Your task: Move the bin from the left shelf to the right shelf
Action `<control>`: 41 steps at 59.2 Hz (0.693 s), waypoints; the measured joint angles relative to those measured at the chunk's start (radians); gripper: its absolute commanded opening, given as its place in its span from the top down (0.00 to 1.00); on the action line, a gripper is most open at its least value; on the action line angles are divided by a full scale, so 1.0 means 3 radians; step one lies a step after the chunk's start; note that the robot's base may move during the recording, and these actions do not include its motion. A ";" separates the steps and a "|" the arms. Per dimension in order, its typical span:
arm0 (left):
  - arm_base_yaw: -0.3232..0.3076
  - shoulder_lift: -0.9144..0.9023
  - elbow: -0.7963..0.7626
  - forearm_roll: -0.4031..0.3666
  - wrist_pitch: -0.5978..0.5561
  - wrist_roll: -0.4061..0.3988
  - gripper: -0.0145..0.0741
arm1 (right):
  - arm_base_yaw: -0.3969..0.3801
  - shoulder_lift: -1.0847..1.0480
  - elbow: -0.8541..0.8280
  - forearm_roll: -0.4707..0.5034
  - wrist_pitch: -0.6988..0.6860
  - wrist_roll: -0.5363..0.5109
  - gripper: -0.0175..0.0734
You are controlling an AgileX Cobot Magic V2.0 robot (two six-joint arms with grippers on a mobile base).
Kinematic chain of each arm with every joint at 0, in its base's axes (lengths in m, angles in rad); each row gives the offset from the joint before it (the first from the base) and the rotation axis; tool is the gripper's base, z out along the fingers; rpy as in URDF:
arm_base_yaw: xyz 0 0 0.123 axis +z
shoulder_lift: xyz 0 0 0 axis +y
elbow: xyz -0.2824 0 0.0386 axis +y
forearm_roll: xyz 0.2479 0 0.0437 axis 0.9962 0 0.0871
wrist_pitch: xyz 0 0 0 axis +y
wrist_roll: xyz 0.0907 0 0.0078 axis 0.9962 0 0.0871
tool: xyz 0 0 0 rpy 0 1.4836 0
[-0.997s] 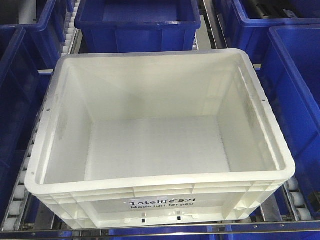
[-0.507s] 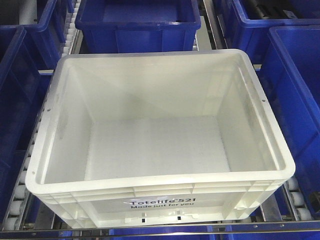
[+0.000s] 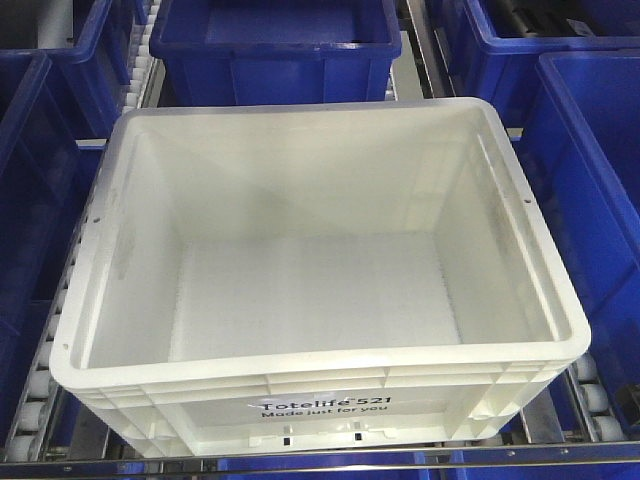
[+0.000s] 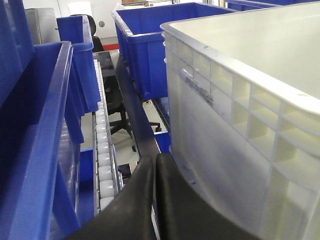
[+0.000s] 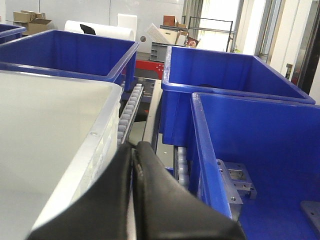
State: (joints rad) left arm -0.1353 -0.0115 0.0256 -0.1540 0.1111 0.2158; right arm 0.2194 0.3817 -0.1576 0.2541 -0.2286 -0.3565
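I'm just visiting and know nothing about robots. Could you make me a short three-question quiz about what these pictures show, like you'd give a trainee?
1. True or false: the white bin has something inside it.
2. What colour are the bins around the white one? A) green B) dark blue C) red
3. Fill in: the left gripper and the right gripper both look ____, each beside an outer wall of the white bin.

Key: 1. False, it is empty. 2. B. 3. shut, fingers pressed together and holding nothing.
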 measured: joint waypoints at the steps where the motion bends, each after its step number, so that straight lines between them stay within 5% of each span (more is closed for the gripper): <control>1: 0.0000 0.0000 0.0000 0.0000 0.0000 0.0000 0.84 | 0.0000 0.0000 0.0000 0.0000 0.0000 0.0000 0.82; 41: 0.0000 0.0000 0.0000 0.0000 0.0000 0.0000 0.84 | 0.0000 -0.0008 0.0000 0.0000 0.0000 0.0000 0.82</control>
State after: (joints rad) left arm -0.1353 -0.0115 0.0256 -0.1540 0.1111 0.2158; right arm 0.2194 0.3794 -0.1576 0.2541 -0.2286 -0.3565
